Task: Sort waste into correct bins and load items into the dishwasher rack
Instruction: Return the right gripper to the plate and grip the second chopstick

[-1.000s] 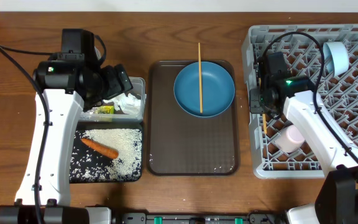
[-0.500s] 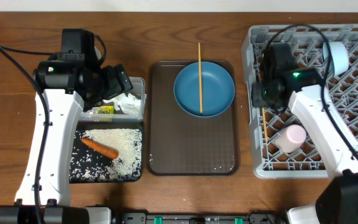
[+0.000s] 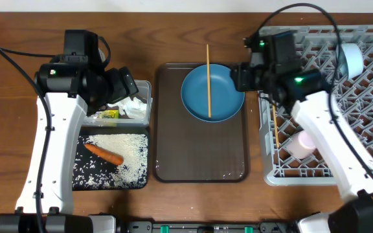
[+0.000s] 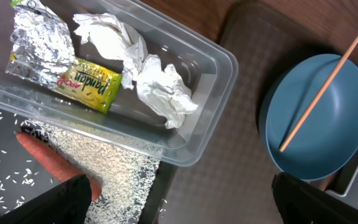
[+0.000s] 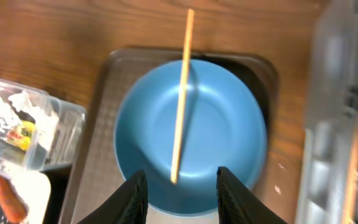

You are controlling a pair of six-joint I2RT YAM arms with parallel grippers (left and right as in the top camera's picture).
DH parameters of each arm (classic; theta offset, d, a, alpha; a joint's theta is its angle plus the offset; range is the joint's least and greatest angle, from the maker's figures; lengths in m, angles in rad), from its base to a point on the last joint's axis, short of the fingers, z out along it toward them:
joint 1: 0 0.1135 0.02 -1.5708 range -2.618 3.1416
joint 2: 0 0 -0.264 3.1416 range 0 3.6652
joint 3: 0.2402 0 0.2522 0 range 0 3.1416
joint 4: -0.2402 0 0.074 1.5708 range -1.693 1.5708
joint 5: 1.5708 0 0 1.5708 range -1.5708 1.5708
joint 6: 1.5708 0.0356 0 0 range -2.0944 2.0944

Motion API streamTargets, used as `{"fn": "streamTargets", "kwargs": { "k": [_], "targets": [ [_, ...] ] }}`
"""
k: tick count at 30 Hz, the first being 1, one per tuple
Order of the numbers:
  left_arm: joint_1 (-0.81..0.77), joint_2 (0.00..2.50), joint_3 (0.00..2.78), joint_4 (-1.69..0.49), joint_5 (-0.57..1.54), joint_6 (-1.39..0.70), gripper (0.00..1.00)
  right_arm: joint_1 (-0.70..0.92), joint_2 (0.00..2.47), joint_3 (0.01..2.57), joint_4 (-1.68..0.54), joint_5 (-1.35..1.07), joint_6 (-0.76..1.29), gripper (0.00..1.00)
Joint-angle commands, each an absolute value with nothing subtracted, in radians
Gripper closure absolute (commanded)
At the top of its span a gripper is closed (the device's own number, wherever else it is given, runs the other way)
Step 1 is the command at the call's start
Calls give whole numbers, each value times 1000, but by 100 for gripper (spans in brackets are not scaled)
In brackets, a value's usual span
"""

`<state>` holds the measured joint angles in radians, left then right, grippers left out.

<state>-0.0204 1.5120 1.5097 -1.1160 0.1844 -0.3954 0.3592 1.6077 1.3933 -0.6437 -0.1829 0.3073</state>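
Observation:
My right gripper (image 3: 238, 76) (image 5: 181, 186) hangs open above the right rim of the blue plate (image 3: 222, 97) (image 5: 222, 124), with nothing between its fingers. One wooden chopstick (image 3: 208, 81) (image 5: 182, 93) lies across the plate. A second chopstick (image 3: 275, 129) rests in the left column of the grey dishwasher rack (image 3: 303, 176), near a pink cup (image 3: 301, 144) and a light blue cup (image 3: 350, 59). My left gripper (image 3: 125, 81) (image 4: 182, 199) stays wide open over the clear tub (image 3: 144, 87) (image 4: 222, 59), which holds napkins (image 4: 148, 81) and the foil wrapper (image 4: 42, 53). A carrot piece (image 3: 103, 153) and rice (image 3: 131, 145) lie in the black tray (image 3: 79, 181).
The plate sits at the far end of a brown serving tray (image 3: 199, 155) between the bins and the rack. The rack's left wall stands close to my right gripper. Bare wooden table (image 3: 173, 39) runs along the back.
My right gripper opened, left a chopstick in the rack's left column, then rose and swung left to the plate's right rim. The left arm has not moved.

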Motion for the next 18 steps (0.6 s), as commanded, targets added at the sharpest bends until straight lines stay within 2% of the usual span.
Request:
{"fn": "streamTargets", "kwargs": {
  "k": [1,10,18],
  "targets": [
    [-16,1498,1534,-1118,191,-397,5,410,1678,1365,-598,-119,344,66],
    [-16,1498,1534,-1118,191,-397,5,489,1900,1365,-403,-81,344,64],
    [-16,1498,1534,-1118,191,-397,5,496,2028,1365,-302,-75,345,61]
  ]
}}
